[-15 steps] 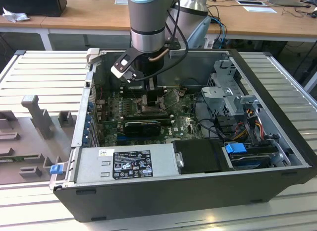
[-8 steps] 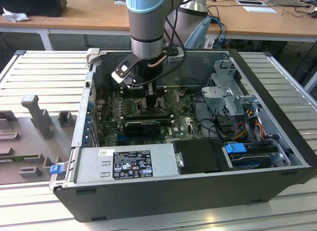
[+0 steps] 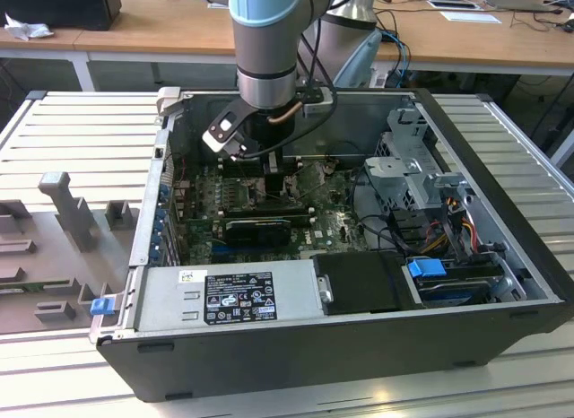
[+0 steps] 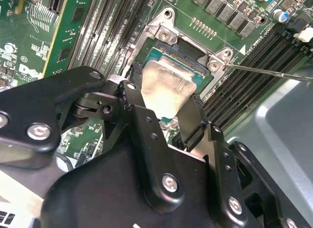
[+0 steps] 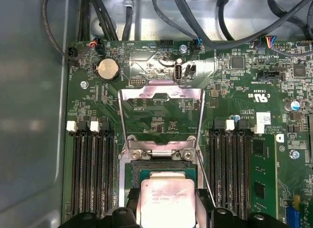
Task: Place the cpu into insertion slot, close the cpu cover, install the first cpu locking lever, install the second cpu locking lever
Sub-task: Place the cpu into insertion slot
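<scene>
Silver-grey square cpu [image 4: 166, 88], smudged top, is clamped at 2 edges by the claw [image 4: 163, 104] over the insertion slot [image 5: 166, 168]; cpu cover [image 5: 196, 115] is swung open.

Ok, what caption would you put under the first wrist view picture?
Gripper holds the cpu over the open slot, cover flipped back.

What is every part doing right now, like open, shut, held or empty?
gripper: shut on two sides of the cpu.
cpu: held over the insertion slot; cannot tell if it is seated.
insertion slot: uncovered.
cpu cover: swung open, away from the slot.
locking lever: unhooked, sticking out free.
memory slots: one filled, the others empty.
computer case: side open, insides showing.
</scene>
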`<state>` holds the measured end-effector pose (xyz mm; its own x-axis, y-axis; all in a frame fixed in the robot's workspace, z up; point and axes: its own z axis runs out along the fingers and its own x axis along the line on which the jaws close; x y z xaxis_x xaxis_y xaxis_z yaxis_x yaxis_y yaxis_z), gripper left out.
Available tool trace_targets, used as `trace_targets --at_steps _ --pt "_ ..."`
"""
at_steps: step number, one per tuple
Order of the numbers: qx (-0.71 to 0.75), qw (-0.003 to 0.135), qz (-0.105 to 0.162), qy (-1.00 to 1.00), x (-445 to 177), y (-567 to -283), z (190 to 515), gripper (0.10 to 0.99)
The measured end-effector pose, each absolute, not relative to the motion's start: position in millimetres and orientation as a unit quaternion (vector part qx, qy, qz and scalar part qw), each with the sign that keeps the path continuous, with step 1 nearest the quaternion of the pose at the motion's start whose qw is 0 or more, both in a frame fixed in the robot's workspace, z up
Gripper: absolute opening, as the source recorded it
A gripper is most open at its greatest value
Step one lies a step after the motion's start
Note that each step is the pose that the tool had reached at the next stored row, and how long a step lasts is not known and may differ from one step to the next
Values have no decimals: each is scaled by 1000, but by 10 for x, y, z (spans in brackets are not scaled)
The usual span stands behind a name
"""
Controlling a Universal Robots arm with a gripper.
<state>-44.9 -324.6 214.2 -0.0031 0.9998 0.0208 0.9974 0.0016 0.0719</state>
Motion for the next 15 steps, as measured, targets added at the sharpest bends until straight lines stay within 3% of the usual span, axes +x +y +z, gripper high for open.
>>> trace_targets --at_steps 15 --pt "712 18 33 702 -426 -3211 2043 529"
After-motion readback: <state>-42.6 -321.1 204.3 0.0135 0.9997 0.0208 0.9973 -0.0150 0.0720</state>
